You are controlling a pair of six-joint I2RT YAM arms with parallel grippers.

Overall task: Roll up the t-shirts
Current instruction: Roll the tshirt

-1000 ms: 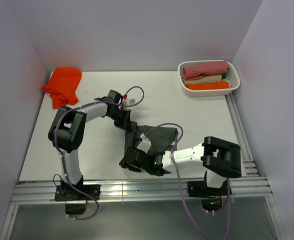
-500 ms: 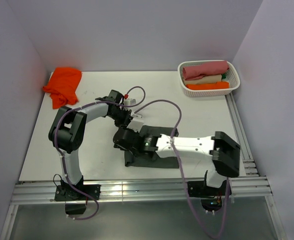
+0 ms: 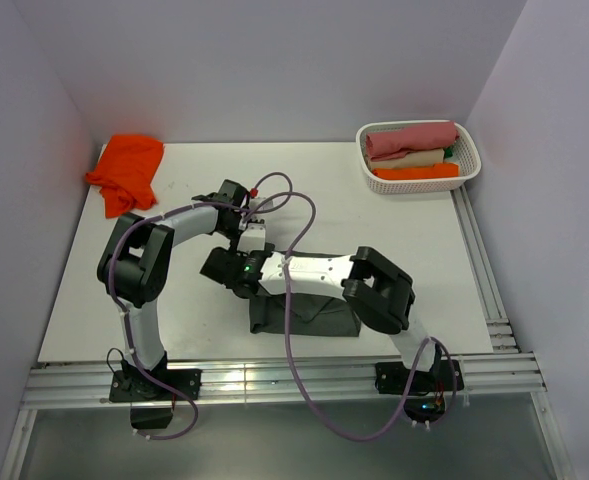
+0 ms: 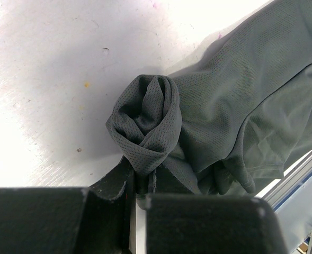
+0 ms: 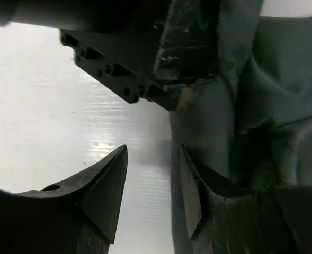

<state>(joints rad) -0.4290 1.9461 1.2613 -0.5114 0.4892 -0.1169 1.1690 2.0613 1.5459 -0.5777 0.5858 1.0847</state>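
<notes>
Left wrist: we see our left gripper [image 4: 135, 192] pinching the charcoal-grey t-shirt [image 4: 240, 95]; right wrist: our right gripper [image 5: 153, 159] spread at its edge.

**Bright Overhead Light, Soft Close-Ups**

The top view is evenly lit and sharp, with glare on the front rail [image 3: 234, 380]. In the left wrist view the white table [image 4: 34, 106] washes out (nearly pure white at the edges), and the grey t-shirt [image 4: 240, 95] throws a soft shadow. The left gripper looms dark and blurred.
</notes>
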